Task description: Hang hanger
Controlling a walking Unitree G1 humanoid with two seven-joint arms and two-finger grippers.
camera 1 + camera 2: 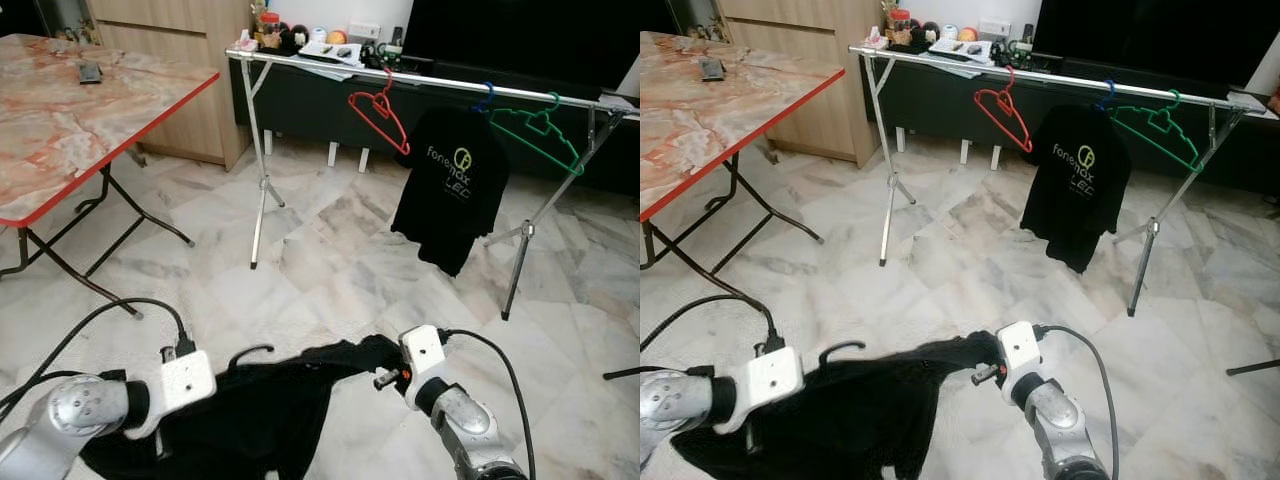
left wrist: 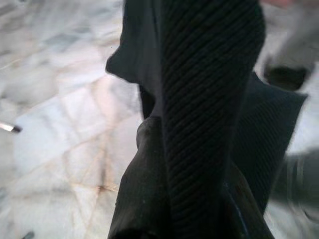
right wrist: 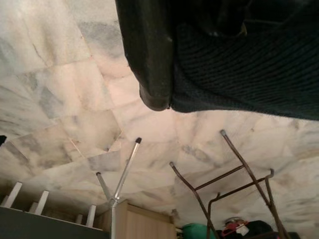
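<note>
Both grippers, left [image 1: 165, 425] & right [image 1: 385, 360], clamp a black garment [image 1: 260, 410] w/ black hanger hook [image 1: 250, 352] poking up, held low over marble floor [image 1: 330, 260], well short of the rail [image 1: 430, 80].

home living room: marble floor [image 1: 330, 230], folding table [image 1: 70, 130], clothes rack [image 1: 420, 80].

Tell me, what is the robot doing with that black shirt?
The robot holds a black shirt stretched between its two arms, low over the marble floor. The left gripper and the right gripper each have their fingers shut on the cloth. A black hanger hook pokes up from the shirt. Ahead stands a metal clothes rail with a red hanger, a green hanger and another black shirt already hanging. The held shirt is not hung yet.
</note>
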